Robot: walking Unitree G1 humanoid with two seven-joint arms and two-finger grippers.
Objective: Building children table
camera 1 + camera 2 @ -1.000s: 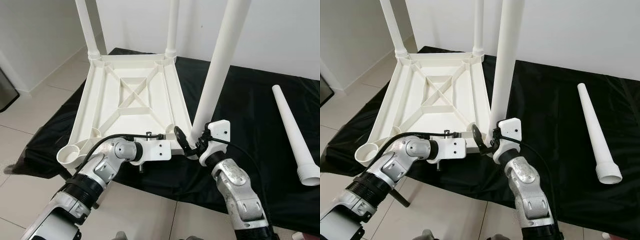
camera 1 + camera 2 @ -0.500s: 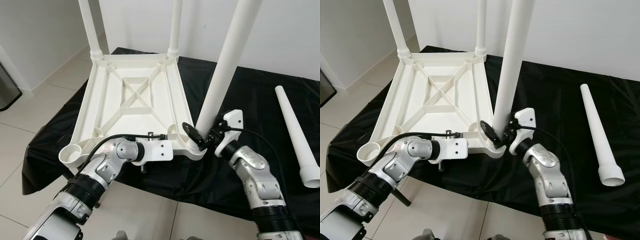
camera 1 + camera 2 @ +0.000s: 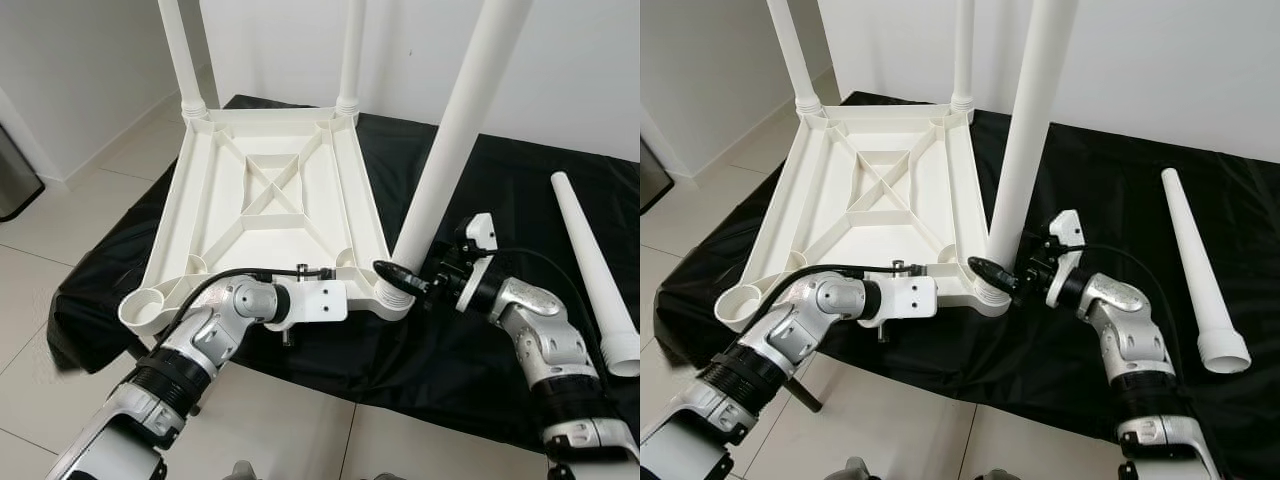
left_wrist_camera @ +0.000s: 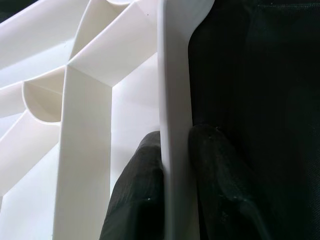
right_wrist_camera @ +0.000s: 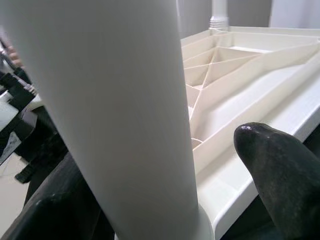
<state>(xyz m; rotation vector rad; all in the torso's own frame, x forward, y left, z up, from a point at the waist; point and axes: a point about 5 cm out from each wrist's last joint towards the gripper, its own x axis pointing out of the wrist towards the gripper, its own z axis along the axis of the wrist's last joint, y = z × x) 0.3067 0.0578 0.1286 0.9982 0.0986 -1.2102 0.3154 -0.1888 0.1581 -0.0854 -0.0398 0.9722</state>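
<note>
Left wrist view: smooth white tabletop rim (image 4: 175,125)

An upturned white plastic tabletop (image 3: 270,205) lies on the black-draped platform's (image 3: 480,190) left half; a loose white tapered leg (image 3: 592,265) lies near its right edge.

No legible text, labels, brand marks, numbers or signs appear on any surface in these views.

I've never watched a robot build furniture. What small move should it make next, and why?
Probably twist the leg further into its corner socket: the right hand straddles its base, while the left hand pinches the tabletop rim steady.
</note>
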